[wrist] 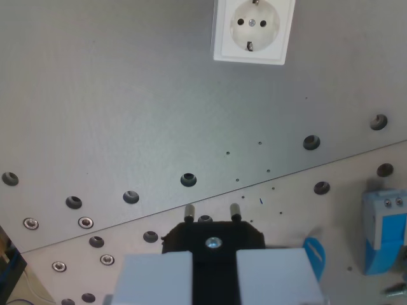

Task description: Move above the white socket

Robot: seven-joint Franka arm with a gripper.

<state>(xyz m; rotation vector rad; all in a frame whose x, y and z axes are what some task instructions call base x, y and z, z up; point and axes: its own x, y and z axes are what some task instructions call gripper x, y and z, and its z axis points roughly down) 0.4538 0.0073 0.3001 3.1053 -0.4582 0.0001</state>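
In the wrist view I saw the white socket (253,30) at the top edge, a little to the wrist view's right of center, lying flat on the grey metal table (127,114) and partly cut off by the frame. My gripper (213,273) sat at the bottom, its two pale fingers (156,278) clenched on a black plug (213,237) whose two pins pointed toward the socket, well apart from it. A blue-and-white block (385,229) stood at the right edge.
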